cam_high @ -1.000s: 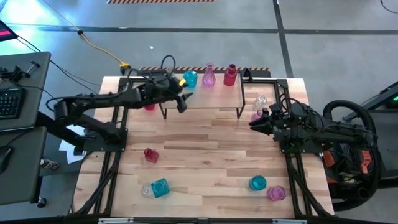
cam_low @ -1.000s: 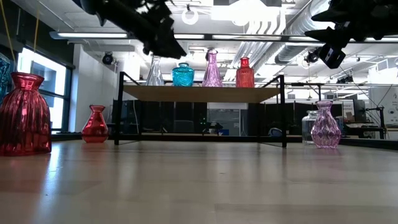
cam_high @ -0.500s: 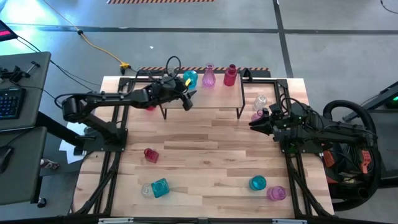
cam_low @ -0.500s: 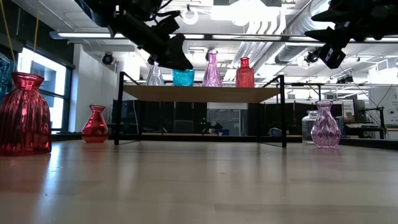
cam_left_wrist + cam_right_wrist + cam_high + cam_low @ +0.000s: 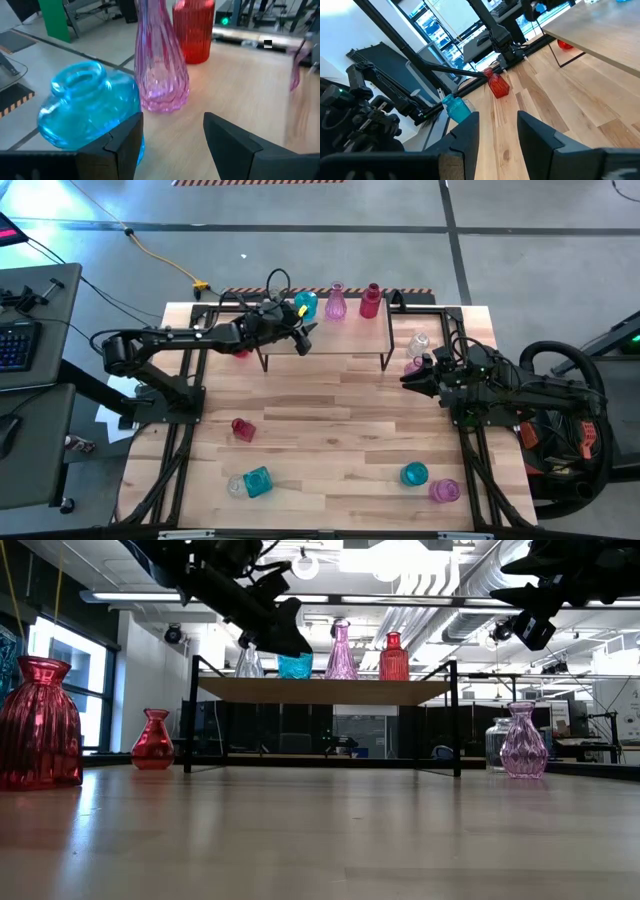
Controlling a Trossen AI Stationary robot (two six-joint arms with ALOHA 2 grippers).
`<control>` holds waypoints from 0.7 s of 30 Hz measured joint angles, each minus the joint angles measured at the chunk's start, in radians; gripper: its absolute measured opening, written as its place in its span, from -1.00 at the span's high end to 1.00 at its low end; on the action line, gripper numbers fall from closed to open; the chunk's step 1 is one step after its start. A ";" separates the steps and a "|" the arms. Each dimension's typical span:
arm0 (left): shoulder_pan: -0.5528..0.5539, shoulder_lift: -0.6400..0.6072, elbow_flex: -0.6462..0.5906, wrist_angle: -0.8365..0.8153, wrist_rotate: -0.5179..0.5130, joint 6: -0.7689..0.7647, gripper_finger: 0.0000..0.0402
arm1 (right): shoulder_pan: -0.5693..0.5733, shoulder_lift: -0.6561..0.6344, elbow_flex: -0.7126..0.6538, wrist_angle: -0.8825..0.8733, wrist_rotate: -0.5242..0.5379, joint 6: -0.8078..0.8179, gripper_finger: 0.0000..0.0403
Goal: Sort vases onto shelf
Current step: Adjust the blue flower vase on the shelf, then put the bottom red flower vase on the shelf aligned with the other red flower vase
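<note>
Left gripper (image 5: 300,338) poised over the shelf (image 5: 350,335) beside the vases; no readable writing or brand is seen.

The left gripper's fingers are half open and empty, just in front of the teal vase (image 5: 90,112) on the shelf; the pink vase (image 5: 160,70) and red vase (image 5: 194,30) stand further along the shelf; since a second ago the left gripper has been moved further over the shelf, toward the teal vase; the right gripper (image 5: 410,377), off the shelf's right end, is unmoved, narrowly parted, holding nothing.
</note>
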 joint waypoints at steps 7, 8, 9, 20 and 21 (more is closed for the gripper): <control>-0.015 -0.091 0.000 -0.029 -0.003 0.003 0.00 | 0.000 0.000 0.000 0.000 0.000 0.000 0.43; -0.015 -0.108 0.000 -0.034 -0.003 0.003 0.00 | 0.000 0.000 0.000 0.000 0.000 0.000 0.43; -0.015 -0.125 0.000 -0.042 -0.004 0.003 0.00 | 0.000 0.000 0.000 0.000 0.000 0.000 0.43; -0.015 -0.386 0.001 -0.256 -0.014 0.072 0.01 | 0.000 0.000 0.000 0.000 0.000 0.000 0.43; -0.015 -0.407 0.001 -0.299 -0.020 0.072 0.01 | 0.000 0.000 0.000 -0.001 0.000 0.000 0.43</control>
